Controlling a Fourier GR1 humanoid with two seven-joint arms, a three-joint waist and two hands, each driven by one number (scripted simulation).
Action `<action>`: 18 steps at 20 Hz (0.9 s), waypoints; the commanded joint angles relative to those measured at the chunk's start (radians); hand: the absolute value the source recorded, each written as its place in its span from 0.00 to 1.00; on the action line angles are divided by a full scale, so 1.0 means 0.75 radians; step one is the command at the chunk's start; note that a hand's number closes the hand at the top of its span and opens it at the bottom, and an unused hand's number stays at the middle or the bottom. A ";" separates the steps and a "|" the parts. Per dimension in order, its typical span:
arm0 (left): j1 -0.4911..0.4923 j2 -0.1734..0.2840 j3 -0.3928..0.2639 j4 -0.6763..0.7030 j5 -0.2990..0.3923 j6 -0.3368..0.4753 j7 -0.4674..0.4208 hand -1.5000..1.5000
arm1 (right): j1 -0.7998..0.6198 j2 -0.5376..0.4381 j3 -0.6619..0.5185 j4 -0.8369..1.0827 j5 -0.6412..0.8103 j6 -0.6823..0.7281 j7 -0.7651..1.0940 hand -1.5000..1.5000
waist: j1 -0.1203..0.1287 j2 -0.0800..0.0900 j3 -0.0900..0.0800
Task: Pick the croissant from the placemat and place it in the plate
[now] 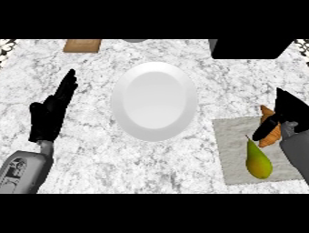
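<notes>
Croissant (270, 127) sits on the placemat (241, 150), right hand (288, 113) over it, thumb stretched across. Pear (257, 160) lies just beside, so a sloppy lift might nudge it. Plate (154, 101) waits bare; left hand (53, 111) rests open.

Croissant (270, 127): largely covered by the right hand (292, 111); only its orange ends show. Whether the fingers close round it cannot be determined. Brown object (82, 45), grey object (135, 40) and black block (251, 48) at the worktop's far edge: cut off, unidentifiable. Right forearm (308, 157): cropped at the right edge.
</notes>
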 commanded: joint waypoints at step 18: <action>0.063 -0.089 0.108 -0.092 -0.124 -0.087 0.038 0.50 | 0.100 0.149 -0.194 0.353 0.339 -0.171 -0.357 1.00 | 0.004 0.000 0.001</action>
